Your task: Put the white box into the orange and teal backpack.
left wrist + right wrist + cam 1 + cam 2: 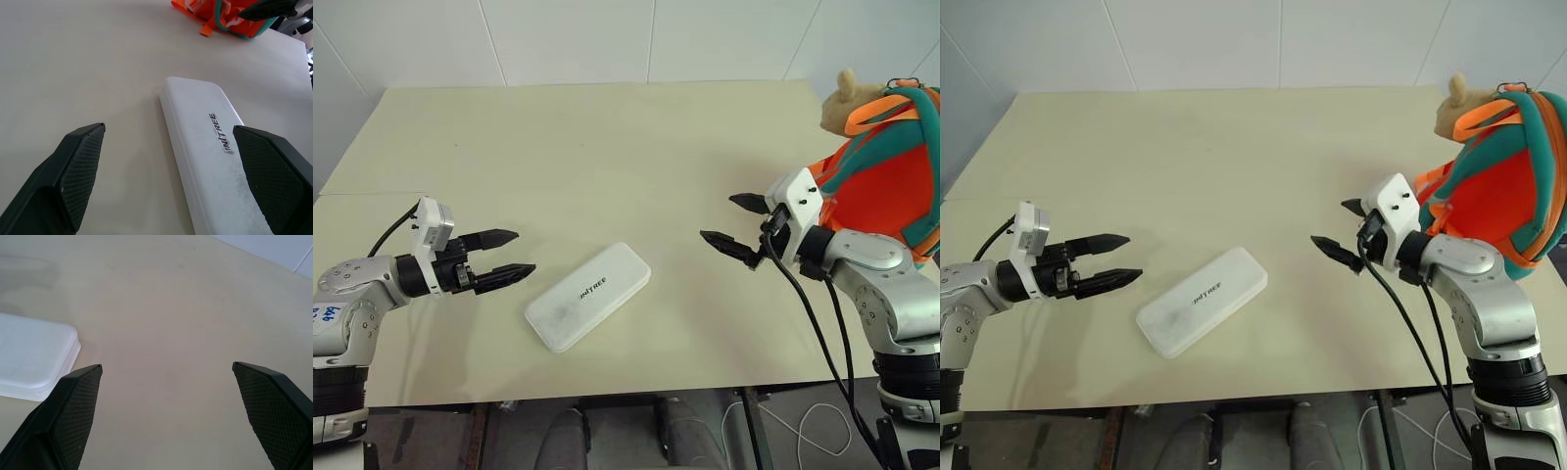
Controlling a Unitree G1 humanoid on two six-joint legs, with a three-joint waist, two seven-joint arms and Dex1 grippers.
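Observation:
The white box (588, 296) lies flat and diagonal on the cream table (607, 147), dark lettering on its top, near the front edge. My left gripper (516, 255) hovers just left of it, open and empty, fingers pointing toward the box; the box (210, 147) runs ahead of the wrist camera. My right gripper (736, 221) is open and empty to the right of the box, apart from it. Behind that arm stands the orange and teal backpack (886, 171) at the table's right edge, a tan plush bear charm (847, 103) on top.
Black cables (818, 333) hang from the right arm over the table's front edge. A white tiled wall (607, 39) runs behind the table. The wide table top beyond the box is bare.

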